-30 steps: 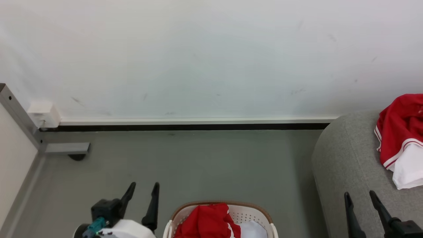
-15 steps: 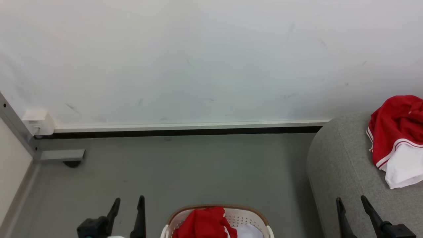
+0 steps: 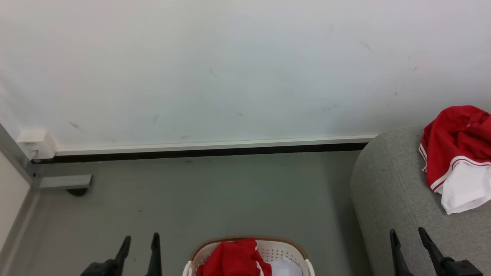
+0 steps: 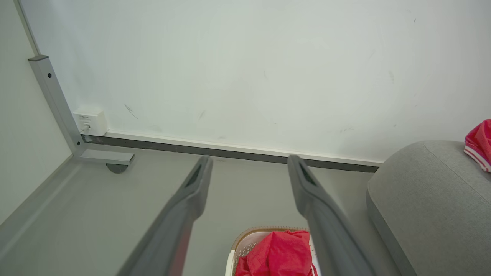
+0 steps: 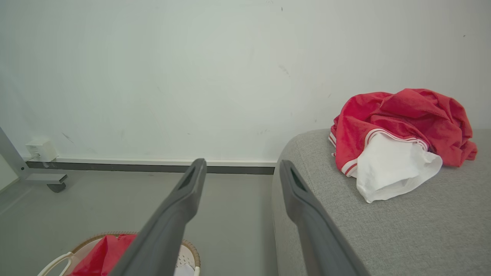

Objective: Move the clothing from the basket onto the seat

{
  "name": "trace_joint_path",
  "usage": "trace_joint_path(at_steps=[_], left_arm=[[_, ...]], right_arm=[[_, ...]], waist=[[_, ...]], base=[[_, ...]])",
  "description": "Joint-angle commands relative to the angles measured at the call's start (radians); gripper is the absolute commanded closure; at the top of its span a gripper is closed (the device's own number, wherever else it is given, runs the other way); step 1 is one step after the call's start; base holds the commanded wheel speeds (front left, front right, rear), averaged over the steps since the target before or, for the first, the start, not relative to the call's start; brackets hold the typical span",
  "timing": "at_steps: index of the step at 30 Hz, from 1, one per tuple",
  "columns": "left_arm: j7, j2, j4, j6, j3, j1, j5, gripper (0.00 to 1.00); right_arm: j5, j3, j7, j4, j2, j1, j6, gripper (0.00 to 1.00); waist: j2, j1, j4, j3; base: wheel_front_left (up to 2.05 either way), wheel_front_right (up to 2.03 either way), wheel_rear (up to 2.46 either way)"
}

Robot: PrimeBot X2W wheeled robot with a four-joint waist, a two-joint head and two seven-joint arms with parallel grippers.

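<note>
First, the head view: the basket (image 3: 280, 251) sits on the grey floor (image 3: 215, 195) at the bottom edge, with red and white clothing (image 3: 230, 258) heaped inside. The left pincer (image 3: 141, 237) is at the lower left, over the floor beside the basket, its fingers spread wide and holding nothing. The right pincer (image 3: 406, 230) is at the lower right, in front of the seat (image 3: 387, 199), likewise wide and empty. A red garment (image 3: 452, 149) with a white panel lies crumpled on the seat, near the wall (image 3: 245, 69).

Next, the left wrist view: the left pincer (image 4: 249, 158) points toward the foot of the wall, fingers well apart. The basket (image 4: 241, 245) and its clothing (image 4: 276, 253) show low between them, untouched.

Last, the right wrist view: the right pincer (image 5: 242, 161) stands wide and empty by the rounded edge of the seat (image 5: 383, 230). The garment (image 5: 399, 122) rests on the seat, well apart from the fingers, and the basket (image 5: 183, 256) shows at the lower left.
</note>
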Motion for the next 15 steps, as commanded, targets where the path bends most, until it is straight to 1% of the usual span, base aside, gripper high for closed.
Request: trace_joint_path(at_steps=[1, 15], left_arm=[[-0.001, -0.004, -0.002, -0.01, 0.012, 0.01, 0.018, 0.0], [-0.001, -0.03, 0.006, -0.046, 0.049, 0.003, 0.054, 0.0]], right_arm=[[0.0, -0.002, 0.0, -0.003, 0.002, 0.007, -0.003, 0.0], [0.007, -0.001, 0.0, -0.002, 0.003, 0.012, -0.003, 0.0]], waist=[[-0.0001, 0.0, 0.0, 0.0], [-0.0001, 0.0, 0.001, 0.0]], base=[[0.0, 0.0, 0.0], [0.0, 0.0, 0.0]])
